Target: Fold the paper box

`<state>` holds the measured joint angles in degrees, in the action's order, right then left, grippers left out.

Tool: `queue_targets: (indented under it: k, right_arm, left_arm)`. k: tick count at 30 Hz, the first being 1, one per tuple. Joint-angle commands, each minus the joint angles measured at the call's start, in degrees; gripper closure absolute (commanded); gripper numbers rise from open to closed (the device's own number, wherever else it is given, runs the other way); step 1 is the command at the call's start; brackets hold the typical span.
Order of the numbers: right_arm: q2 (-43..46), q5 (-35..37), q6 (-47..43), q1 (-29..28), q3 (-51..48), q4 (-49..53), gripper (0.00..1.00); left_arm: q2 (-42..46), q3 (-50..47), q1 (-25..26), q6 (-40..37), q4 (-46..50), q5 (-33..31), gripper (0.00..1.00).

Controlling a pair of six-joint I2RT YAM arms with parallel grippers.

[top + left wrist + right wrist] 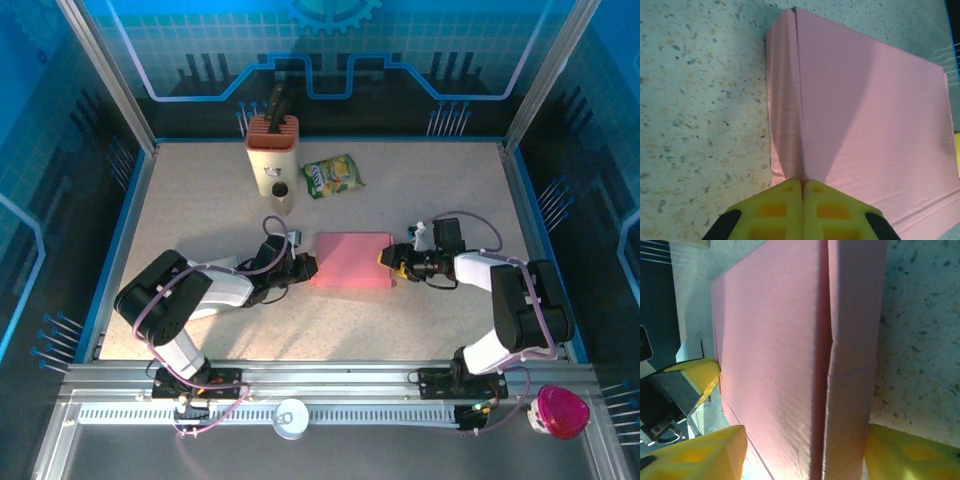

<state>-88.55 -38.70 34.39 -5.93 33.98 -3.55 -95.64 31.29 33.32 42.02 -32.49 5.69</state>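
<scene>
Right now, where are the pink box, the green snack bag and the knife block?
pink box [352, 259]: top external view, middle of its flat top.
green snack bag [332, 176]: top external view, its middle.
knife block [272, 152]: top external view, front face.

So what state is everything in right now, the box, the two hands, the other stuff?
paper box: mostly flat, not yet box-shaped
left hand: closed, pinching the box's left edge
right hand: open, straddling the box's right flap
knife block: upright, one handle sticking out
snack bag: lying flat
</scene>
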Motion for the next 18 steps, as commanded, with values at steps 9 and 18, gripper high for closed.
queue_targets:
  k: [9,18]
  right_arm:
    - [-2.0,-9.5,11.9,-1.2,-1.6,-16.2,0.47]
    - [-3.6,-10.3,13.4,-1.5,-1.4,-18.9,0.50]
  left_arm:
    - [-2.4,-1.1,-0.7,0.2,7.2,0.1,0.95]
    - [-3.5,-2.0,-1.2,0.4,4.6,1.3,0.95]
